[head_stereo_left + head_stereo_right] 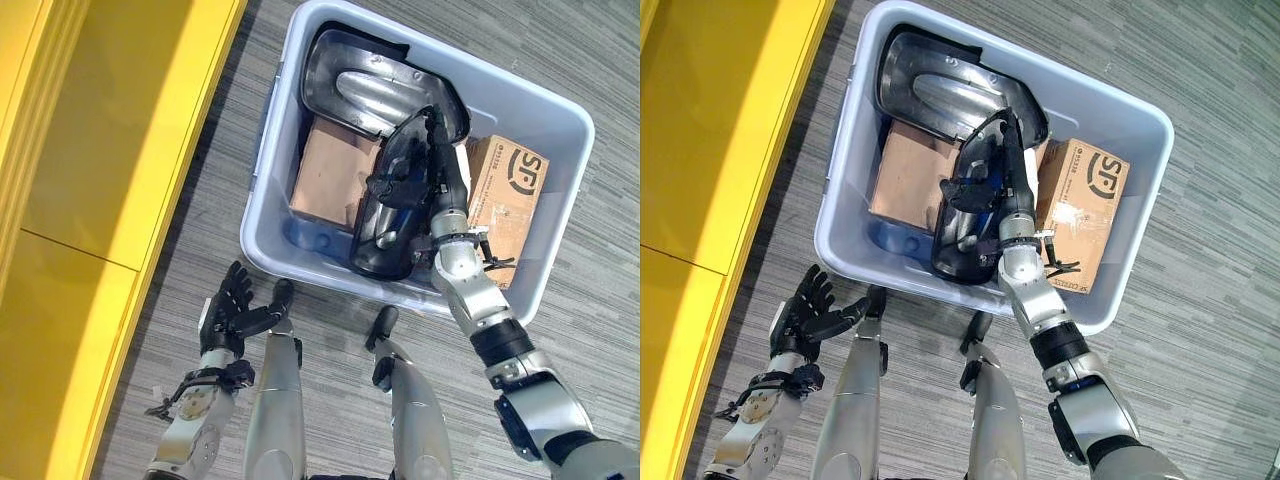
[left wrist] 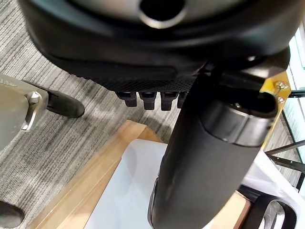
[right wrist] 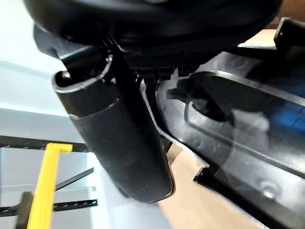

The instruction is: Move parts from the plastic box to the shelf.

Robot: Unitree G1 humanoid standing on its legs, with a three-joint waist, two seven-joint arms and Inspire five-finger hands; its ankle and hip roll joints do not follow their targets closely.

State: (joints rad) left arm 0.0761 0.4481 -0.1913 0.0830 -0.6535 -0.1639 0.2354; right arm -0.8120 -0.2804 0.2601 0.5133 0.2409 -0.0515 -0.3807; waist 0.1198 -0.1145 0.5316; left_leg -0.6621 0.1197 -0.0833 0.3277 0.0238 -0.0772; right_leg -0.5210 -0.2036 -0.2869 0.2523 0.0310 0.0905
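- One yellow shelf (image 1: 90,170) runs down the left side of the scene, standing on grey striped carpet (image 1: 590,90).
- Pale blue-grey plastic box (image 1: 560,120) sits on the carpet to the right of the shelf, close to it, turned at an angle to it.
- Inside the box, far side: a big black moulded part (image 1: 375,85) with a shiny silver middle, lying tilted against the far wall.
- Second black glossy part (image 1: 385,225) stands near the middle of the box, its lower end close to the near wall and its far end overlapping the first part.
- Plain brown cardboard box (image 1: 325,175) lies on the box floor to the left, partly under both black parts.
- Printed cardboard box (image 1: 505,195) lies along the right wall, just beside the right forearm.
- Right hand (image 1: 425,150) reaches into the plastic box from the near right, fingers spread open at the upper edge of the second black part, not clamped on it; right wrist view shows the part's black surface right against the palm.
- Left hand (image 1: 232,308) hangs outside the box, near its near-left corner, over the carpet, fingers spread and relaxed, holding nothing.
- Blue patch (image 1: 300,232) shows on the box floor at the near left; cannot tell what it is.
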